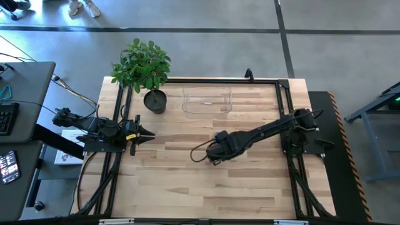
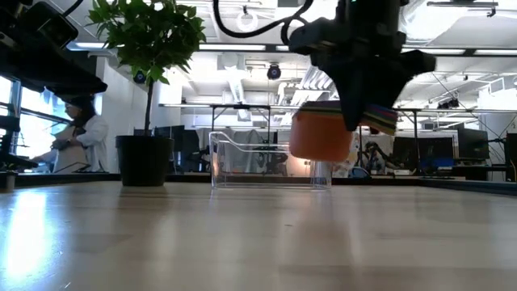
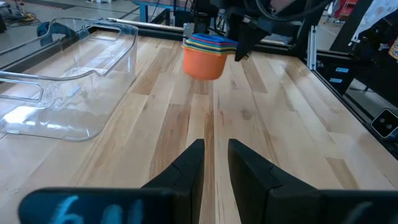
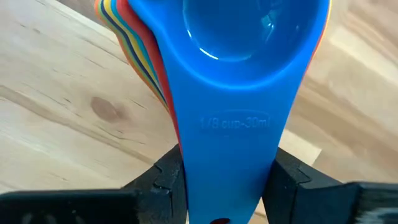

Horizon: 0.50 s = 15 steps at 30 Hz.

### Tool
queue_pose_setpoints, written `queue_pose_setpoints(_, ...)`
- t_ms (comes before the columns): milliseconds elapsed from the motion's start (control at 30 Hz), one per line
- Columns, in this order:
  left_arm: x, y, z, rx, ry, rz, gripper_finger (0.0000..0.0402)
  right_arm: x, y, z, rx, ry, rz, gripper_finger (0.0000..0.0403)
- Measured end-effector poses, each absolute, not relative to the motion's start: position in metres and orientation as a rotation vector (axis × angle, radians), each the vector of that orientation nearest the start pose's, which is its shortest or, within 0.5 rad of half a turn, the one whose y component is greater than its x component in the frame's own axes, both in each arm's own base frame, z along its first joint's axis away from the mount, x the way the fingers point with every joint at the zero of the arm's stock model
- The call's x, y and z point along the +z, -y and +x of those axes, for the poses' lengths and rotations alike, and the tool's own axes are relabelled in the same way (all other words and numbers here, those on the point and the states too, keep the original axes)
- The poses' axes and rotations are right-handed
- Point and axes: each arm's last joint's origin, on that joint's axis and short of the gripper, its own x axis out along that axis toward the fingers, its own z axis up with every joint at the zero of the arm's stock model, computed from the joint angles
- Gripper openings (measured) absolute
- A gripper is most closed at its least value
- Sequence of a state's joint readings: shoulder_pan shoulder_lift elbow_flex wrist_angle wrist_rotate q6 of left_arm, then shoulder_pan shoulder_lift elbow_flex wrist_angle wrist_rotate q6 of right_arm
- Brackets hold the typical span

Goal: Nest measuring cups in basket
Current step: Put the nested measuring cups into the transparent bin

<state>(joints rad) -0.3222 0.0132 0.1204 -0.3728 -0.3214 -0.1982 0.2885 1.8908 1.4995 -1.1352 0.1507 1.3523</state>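
Blue-topped measuring cups (image 4: 230, 74) – nested stack | right pincer (image 4: 227, 180) clamps handles – above table

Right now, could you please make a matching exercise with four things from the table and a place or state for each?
Things:
1. stack of measuring cups
2. basket
3. plant pot
4. left gripper

States:
A. empty, at the far edge
B. waiting at the left side
C. held above the table by the right gripper
D. standing left of the basket

Pairs: 1-C, 2-A, 3-D, 4-B
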Motion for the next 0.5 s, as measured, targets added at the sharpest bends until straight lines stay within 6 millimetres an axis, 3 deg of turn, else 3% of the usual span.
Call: queue_pose_setpoints(500, 0.168, 0.018, 0.084, 0.024, -0.251, -0.113, 0.0062, 0.257, -0.062, 0.354, -0.749, -1.328, 0.595, 0.0127)
